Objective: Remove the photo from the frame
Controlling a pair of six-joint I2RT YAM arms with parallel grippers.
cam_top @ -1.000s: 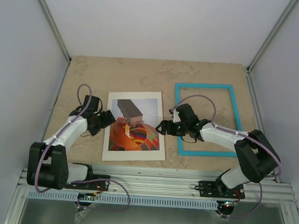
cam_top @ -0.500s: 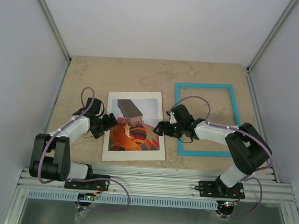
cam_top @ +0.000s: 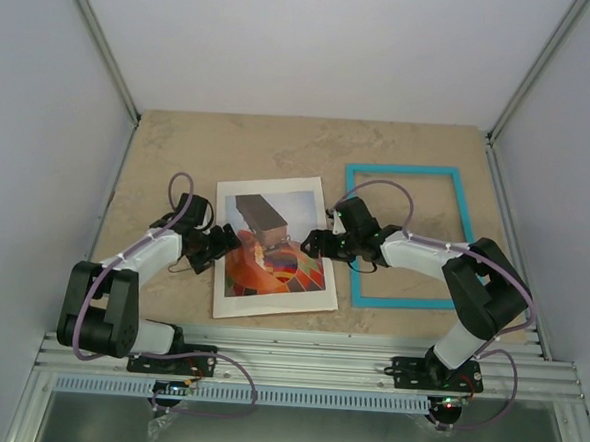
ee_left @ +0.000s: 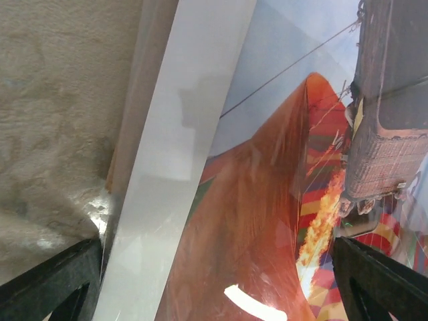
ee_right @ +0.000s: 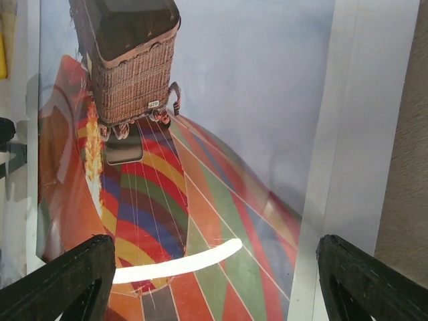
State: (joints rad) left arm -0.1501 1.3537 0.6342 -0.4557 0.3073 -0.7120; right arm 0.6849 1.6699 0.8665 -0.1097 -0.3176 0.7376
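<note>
The photo (cam_top: 271, 252), an orange-red balloon with a brown basket, lies face up inside a white mat (cam_top: 270, 302) on the table, turned slightly askew. A glossy clear sheet seems to cover it. The turquoise frame (cam_top: 403, 171) lies empty to the right. My left gripper (cam_top: 223, 245) is open, low over the stack's left edge. In the left wrist view (ee_left: 214, 287) its fingers (ee_left: 47, 281) straddle the mat strip (ee_left: 180, 134) and the print (ee_left: 267, 200). My right gripper (cam_top: 315, 244) is open over the right edge. Its fingers (ee_right: 67, 281) span the print (ee_right: 200, 134) and the mat (ee_right: 348, 134).
The beige stone-patterned table (cam_top: 179, 154) is walled by grey panels at the left, back and right. A metal rail (cam_top: 296, 366) with both arm bases runs along the near edge. The right arm lies across the frame's lower left part.
Both grippers have moved inward onto the edges of the mat and photo. The stack has turned a little anticlockwise and shifted slightly to the right. The frame has not moved.
</note>
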